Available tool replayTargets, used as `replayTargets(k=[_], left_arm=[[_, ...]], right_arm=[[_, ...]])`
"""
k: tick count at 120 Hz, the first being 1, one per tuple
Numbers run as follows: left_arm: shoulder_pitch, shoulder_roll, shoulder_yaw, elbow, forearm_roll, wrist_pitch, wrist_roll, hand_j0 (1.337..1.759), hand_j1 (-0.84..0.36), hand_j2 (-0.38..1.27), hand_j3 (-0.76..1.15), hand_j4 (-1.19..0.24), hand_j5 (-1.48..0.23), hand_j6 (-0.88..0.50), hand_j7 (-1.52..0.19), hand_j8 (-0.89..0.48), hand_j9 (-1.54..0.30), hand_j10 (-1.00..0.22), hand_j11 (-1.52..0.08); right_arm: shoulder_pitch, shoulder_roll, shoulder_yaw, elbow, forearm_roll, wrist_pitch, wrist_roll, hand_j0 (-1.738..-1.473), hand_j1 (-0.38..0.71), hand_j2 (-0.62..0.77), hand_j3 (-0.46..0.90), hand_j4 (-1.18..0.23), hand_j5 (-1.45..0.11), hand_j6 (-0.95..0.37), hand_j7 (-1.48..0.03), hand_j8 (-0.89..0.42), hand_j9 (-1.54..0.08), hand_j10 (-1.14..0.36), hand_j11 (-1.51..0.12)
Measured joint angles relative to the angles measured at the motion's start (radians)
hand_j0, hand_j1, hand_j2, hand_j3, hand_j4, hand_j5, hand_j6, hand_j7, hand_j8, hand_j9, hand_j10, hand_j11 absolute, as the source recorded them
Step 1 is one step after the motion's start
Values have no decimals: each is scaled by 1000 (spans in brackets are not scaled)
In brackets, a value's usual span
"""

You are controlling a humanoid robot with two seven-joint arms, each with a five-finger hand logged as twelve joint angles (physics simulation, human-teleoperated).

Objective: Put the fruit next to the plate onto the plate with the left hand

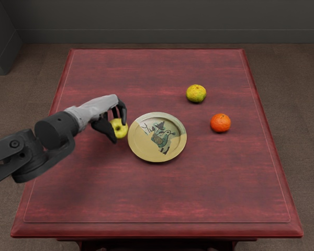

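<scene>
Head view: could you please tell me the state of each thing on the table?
Left hand: shut on the yellow fruit.
Yellow fruit: grasped, left of the plate, not on it.
Plate: flat on the table, no fruit on it.
Green fruit: loose on the table, untouched.
Orange fruit: loose on the table, untouched.

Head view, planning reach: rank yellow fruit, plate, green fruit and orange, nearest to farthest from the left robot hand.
1. Yellow fruit, between the left robot hand's fingers.
2. Plate, just right of it.
3. Green fruit, farther back right.
4. Orange, far right.
</scene>
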Motion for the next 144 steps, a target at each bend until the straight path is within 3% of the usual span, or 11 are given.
replayTargets(k=[36, 63, 74, 92, 114, 127, 144], left_arm=[[-36, -77, -4, 0, -8, -28, 1, 1654, -386, 807, 0, -845, -1196, -433, -1166, -450, -1150, -865, -1152], [-69, -145, -5, 0, -10, -56, 1, 1654, -375, 759, 0, -838, -1213, -418, -1167, -440, -1152, -866, -1154], [-79, -169, -5, 0, -9, -63, 1, 1653, -426, 895, 0, -840, -1209, -433, -1167, -451, -1153, -866, -1155], [-91, -198, -4, 8, -9, -71, 0, 1653, -364, 751, 0, -839, -1209, -444, -1167, -457, -1155, -865, -1158], [-103, -244, -4, 75, -7, -74, 0, 1654, -343, 759, 0, -844, -1198, -484, -1162, -492, -1155, -864, -1158], [-111, -250, -5, 131, -6, -75, 1, 1654, -398, 890, 0, -841, -1206, -460, -1166, -476, -1155, -865, -1157], [-113, -259, -6, 198, -2, -75, 1, 1654, -381, 847, 0, -846, -1195, -475, -1166, -496, -1152, -866, -1152]], right_arm=[[2, 0, 1, 0, 1, 0, 0, -1658, -349, 0, 0, 0, 0, 0, 0, 0, 0, 0, 0], [3, 0, 2, 1, 2, 1, 0, -1658, -349, 0, 0, 0, 0, 0, 0, 0, 0, 0, 0], [7, 0, 3, 1, 3, 1, 0, -1658, -349, 0, 0, 0, 0, 0, 0, 0, 0, 0, 0], [9, 0, 3, 1, 4, 1, 0, -1658, -349, 0, 0, 0, 0, 0, 0, 0, 0, 0, 0], [11, 0, 4, 1, 5, 1, 0, -1658, -349, 0, 0, 0, 0, 0, 0, 0, 0, 0, 0], [12, 0, 4, 1, 5, 1, 0, -1658, -349, 0, 0, 0, 0, 0, 0, 0, 0, 0, 0], [15, 0, 4, 4, 5, 1, 0, -1658, -349, 0, 0, 0, 0, 0, 0, 0, 0, 0, 0]])
